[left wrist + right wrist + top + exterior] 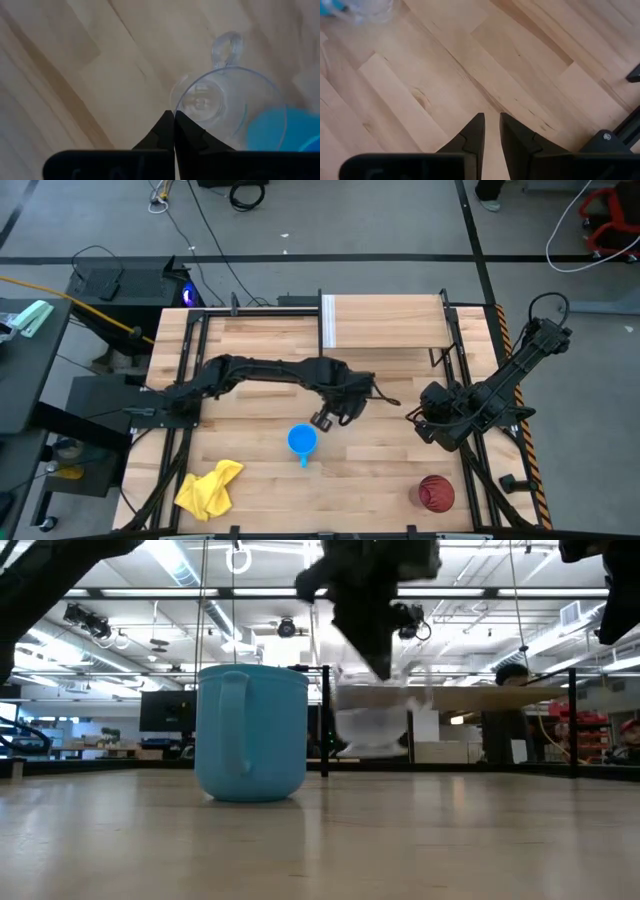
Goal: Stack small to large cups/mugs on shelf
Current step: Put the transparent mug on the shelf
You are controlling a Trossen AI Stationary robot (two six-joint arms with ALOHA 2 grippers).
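My left gripper [322, 420] hangs over the table's middle, shut on the small clear plastic cup [372, 725], which shows blurred in the low view. The blue mug [302, 441] stands upright on the tabletop just near-left of that gripper. Near the front right edge the dark red tumbler [436, 493] rests on the table. The wooden shelf [385, 322] with its white end panel stands at the far edge. My right gripper [491, 122] waits above bare planks at the right, open with a narrow gap and nothing between its fingers. My left gripper pinches the clear cup's rim wall [176, 106] between its two fingers, to one side of the cup's handle [227, 47]. The fingers come from above, pointing steeply down. The cup hangs below them, mouth up, lifted clear of the table [372, 725].
A crumpled yellow cloth [208, 488] lies at the front left corner. Black metal frame rails [190, 370] run along both table sides. Bare planks lie between the blue mug and the shelf.
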